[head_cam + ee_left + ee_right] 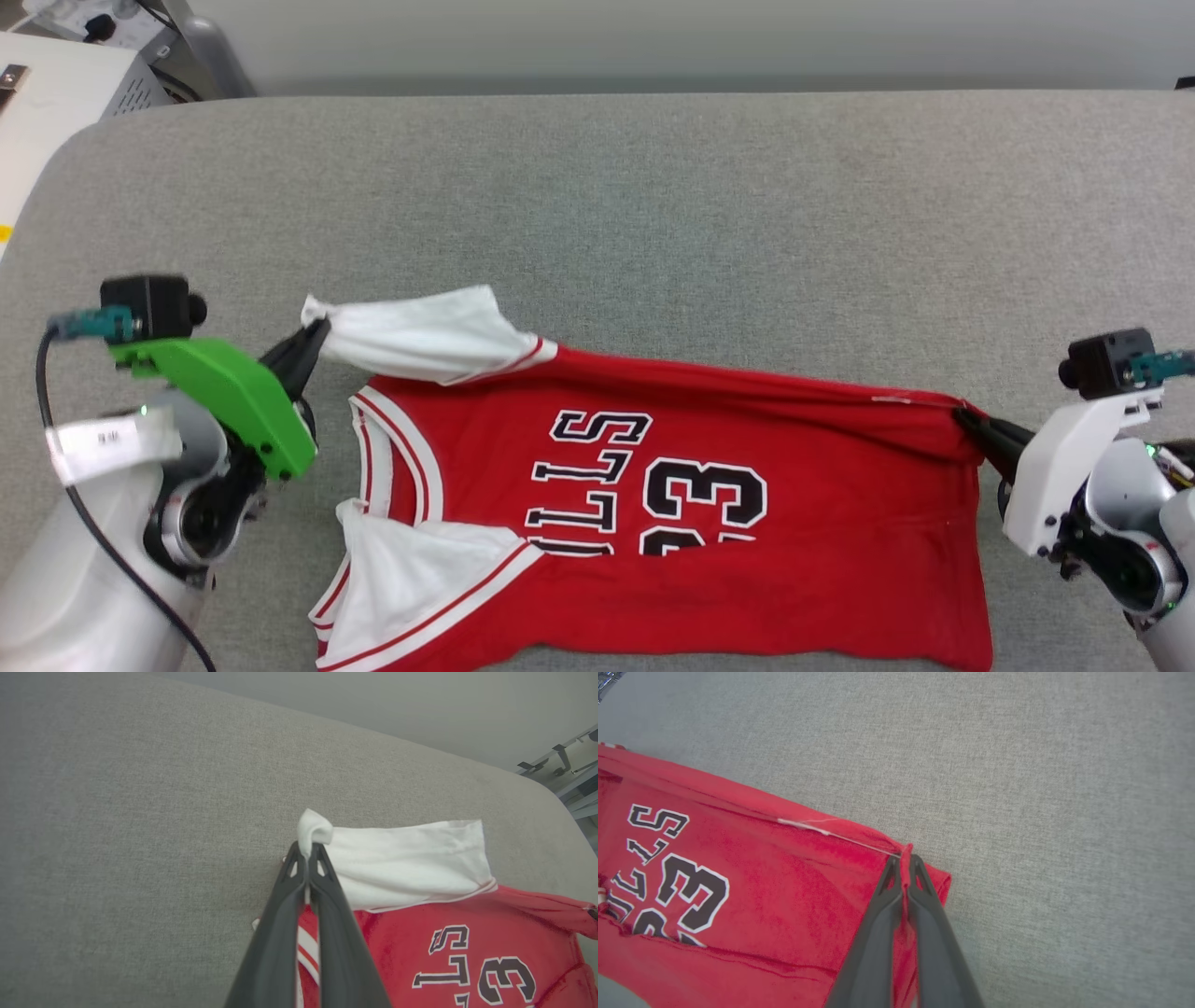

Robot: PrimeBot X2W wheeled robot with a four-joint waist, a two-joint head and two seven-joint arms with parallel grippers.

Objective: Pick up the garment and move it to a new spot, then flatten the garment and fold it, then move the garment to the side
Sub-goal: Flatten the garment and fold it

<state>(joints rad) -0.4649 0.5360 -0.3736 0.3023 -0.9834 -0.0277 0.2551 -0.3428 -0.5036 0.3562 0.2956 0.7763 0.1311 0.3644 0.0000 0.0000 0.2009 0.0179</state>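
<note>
Closest in, got the red garment [822, 523] spread sideways on the grey fabric tabletop [653, 205], collar to the left and hem to the right. Near white sleeve [411, 569] lying crumpled at the front corner. Then a black "23" and some lettering across the chest. Further back, left pincer [316, 331] clamped tight on the tip of the far white sleeve [429, 336]. Right pincer [963, 418] pinched closed on the far hem corner, with red cloth squeezed between the fingers. Pulled pretty taut along that far edge between the two. Way back, a white box [56, 84] past the left corner.
</note>
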